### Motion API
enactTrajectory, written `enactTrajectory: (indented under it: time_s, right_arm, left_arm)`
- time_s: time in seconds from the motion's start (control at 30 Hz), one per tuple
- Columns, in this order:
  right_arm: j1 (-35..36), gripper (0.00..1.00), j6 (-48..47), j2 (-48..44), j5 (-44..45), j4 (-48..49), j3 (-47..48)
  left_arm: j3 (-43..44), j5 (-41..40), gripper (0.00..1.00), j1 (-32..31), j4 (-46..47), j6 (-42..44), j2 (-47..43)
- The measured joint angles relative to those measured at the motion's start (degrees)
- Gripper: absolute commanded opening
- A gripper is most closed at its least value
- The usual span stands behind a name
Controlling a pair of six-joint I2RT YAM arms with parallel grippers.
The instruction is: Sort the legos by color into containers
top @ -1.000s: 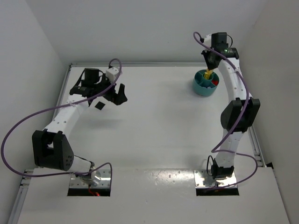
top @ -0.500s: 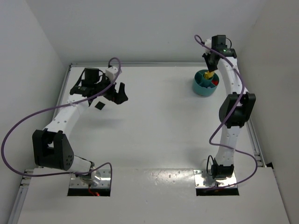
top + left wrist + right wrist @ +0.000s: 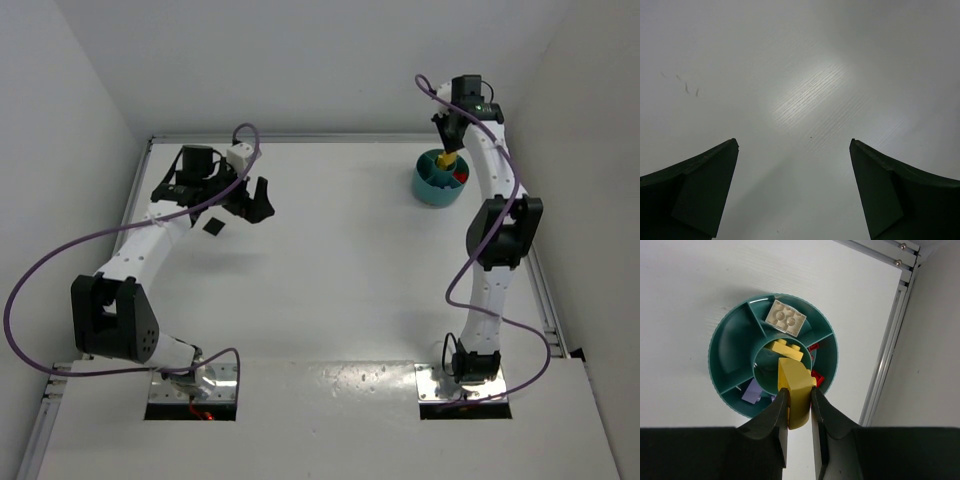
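Right pincer (image 3: 799, 392) clamps a yellow lego (image 3: 794, 382) over the teal dish (image 3: 436, 191), upper right in the top view. Only its wrist view shows the cream brick (image 3: 785, 319) inside; the top view also shows the red brick (image 3: 817, 378) and purple brick (image 3: 753, 391). Left pincer (image 3: 794, 145) gapes, empty.

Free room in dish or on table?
Teal dish: only the compartment between the cream brick and purple brick is bare. Centre cup and red bricks' section are crowded; the right gripper holds a yellow brick over them. Table from left gripper to dish is bare.

Overhead glare on table (image 3: 810, 95); left fingers (image 3: 695, 190) dark, blurred.
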Motion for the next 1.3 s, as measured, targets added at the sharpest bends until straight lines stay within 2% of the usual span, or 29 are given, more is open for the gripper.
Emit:
enactTrajectory:
  time_s: [0.4, 0.5, 0.6, 0.63, 0.73, 1.03, 1.3]
  right_arm:
    - [0.0, 0.06, 0.0, 2.2, -0.4, 0.0, 0.5]
    - [0.0, 0.14, 0.0, 2.6, -0.5, -0.1, 0.6]
    - [0.0, 0.3, -0.1, 2.8, -0.5, -0.1, 0.7]
    - [0.0, 0.41, -0.1, 2.8, -0.6, -0.1, 0.7]
    - [0.0, 0.53, -0.1, 2.8, -0.7, -0.1, 0.9]
    - [0.0, 0.55, 0.9, 1.1, -3.6, -0.7, 1.6]
    - [0.2, 0.55, 5.8, -9.0, -19.4, -1.4, -1.6]
  left_arm:
    - [0.0, 0.0, 1.0, 0.0, 0.1, 0.0, 0.8]
    - [0.0, 0.0, 1.0, 0.0, 0.1, 0.0, 0.9]
    - [-0.1, -0.3, 1.0, 0.0, 0.4, -0.3, 0.9]
    - [-0.3, -0.5, 1.0, 0.0, 0.7, -0.4, 0.9]
    - [-0.9, -1.1, 1.0, 0.0, 0.9, -0.9, 0.9]
    - [-1.8, -6.7, 1.0, 2.7, 1.0, -3.3, 0.8]
    - [-1.3, -16.8, 1.0, 8.1, -4.0, 3.9, -1.2]
